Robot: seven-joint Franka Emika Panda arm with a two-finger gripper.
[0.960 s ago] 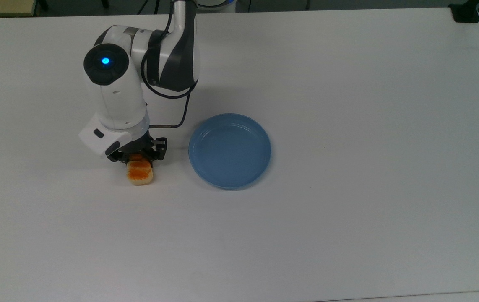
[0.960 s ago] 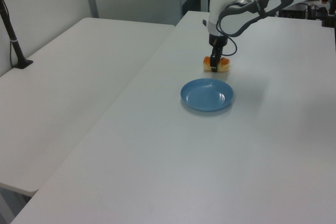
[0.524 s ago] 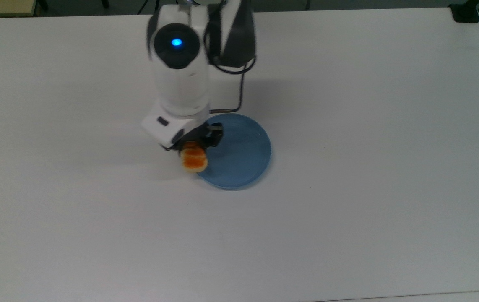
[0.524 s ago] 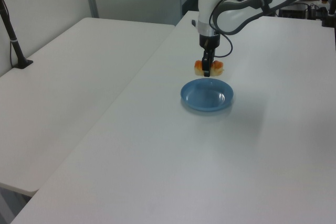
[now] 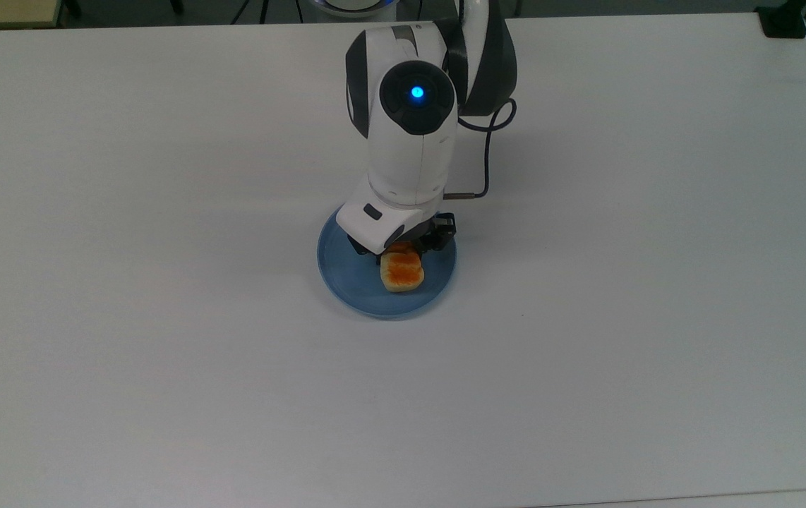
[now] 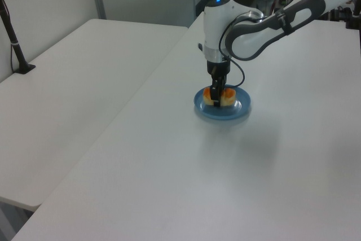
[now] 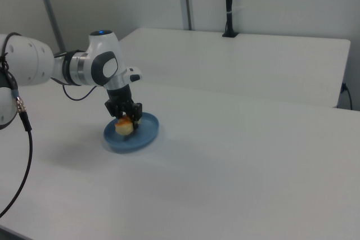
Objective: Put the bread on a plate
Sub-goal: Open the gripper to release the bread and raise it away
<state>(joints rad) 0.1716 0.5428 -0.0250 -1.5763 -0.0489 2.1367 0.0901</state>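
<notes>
Top view: nearest the camera lies bare white tabletop, then the blue plate, sitting near the middle of the tabletop, well apart from every edge. The bread shows over the plate's middle, slightly towards the top view's right, and the hand comes down onto it from straight above, so the loaf lies directly under the hand, not off to a side. The hand is closed on the bread, gripping it across its narrow width; the near end of the loaf sticks out from under the wrist towards the near edge of the tabletop, while its far end is hidden by the hand.

The loaf's long axis runs near to far in the top view, its glossy orange top facing up. In the left view the bread shows on both sides of the hand, inside the rim of the plate. In the right view the bread looks very low over the plate; whether it already touches the plate's floor I cannot tell.

My reading is that the carry is about done, and what is left turns on that vertical gap: a short lowering if any is needed, then letting go and lifting straight up.

Beyond the plate stands the white arm, reaching in from the far edge.
</notes>
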